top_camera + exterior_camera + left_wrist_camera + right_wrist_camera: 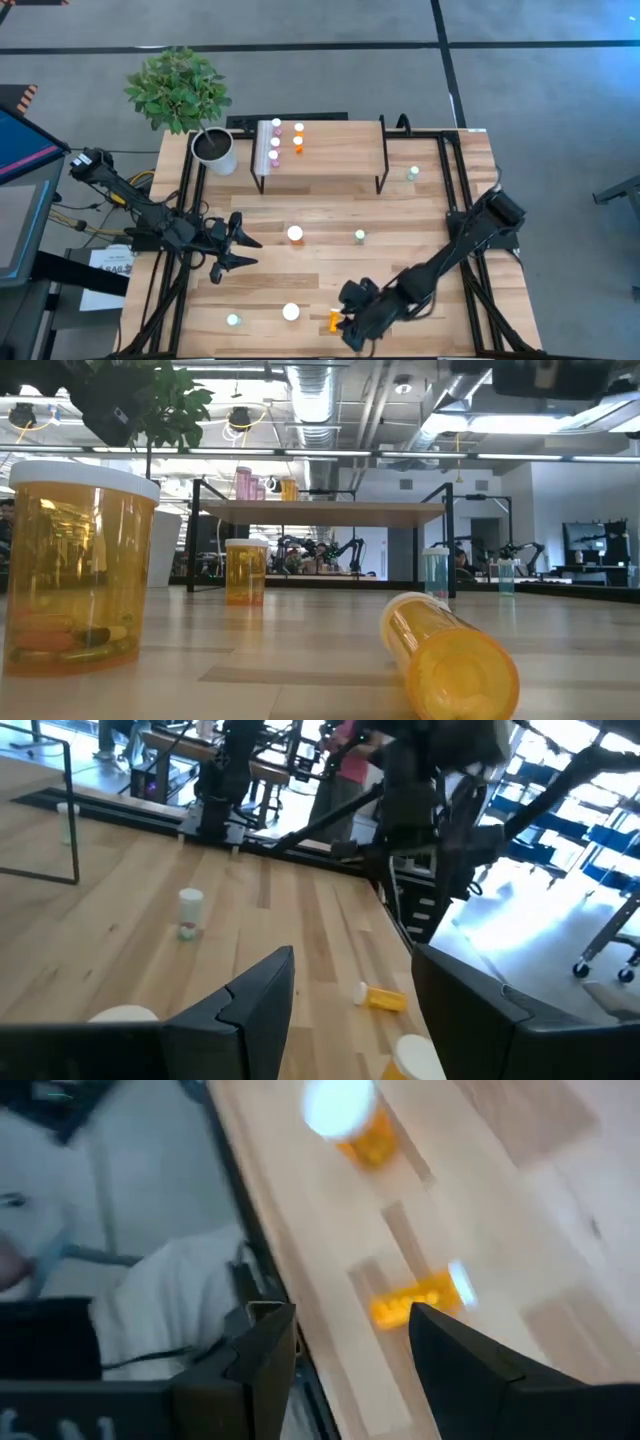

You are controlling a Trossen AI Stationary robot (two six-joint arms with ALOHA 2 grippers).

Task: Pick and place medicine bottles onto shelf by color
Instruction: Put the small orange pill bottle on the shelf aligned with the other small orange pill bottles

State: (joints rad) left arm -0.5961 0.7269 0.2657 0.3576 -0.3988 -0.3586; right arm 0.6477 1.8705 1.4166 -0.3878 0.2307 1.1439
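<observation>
my arms are dark, jointed and slim, with black cables along them; my left claw (245,250) and right claw (352,335) end in two matte black, wedge-shaped fingers.

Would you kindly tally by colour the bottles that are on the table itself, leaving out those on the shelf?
Orange bottles: 3
Teal bottles: 3
Total: 6
</observation>
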